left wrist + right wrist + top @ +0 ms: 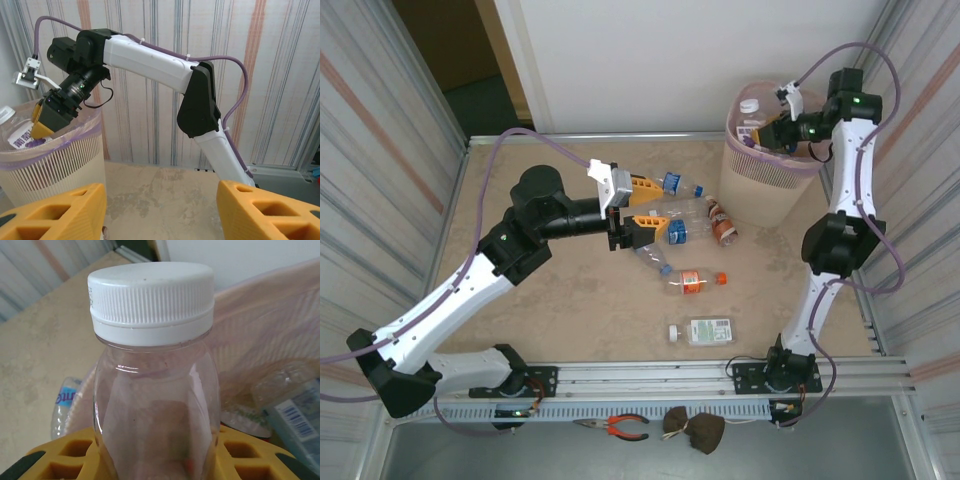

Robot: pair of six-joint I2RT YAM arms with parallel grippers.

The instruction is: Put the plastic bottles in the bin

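Our right hand (772, 130) holds a white-capped bottle (155, 390) over the bin (760, 190) at two o'clock; next we should let go. Left hand (645, 208) sits half open.

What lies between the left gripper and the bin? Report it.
Top view: three bottles lie on the table there: a blue-capped one, a clear one, a brown one.

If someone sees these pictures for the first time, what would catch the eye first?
Most likely the pale pink bin at the far right of the table, with the right jaws holding a clear white-capped bottle over its opening. After that, the loose bottles lying in the middle of the table, with the left jaws standing part open high above them.
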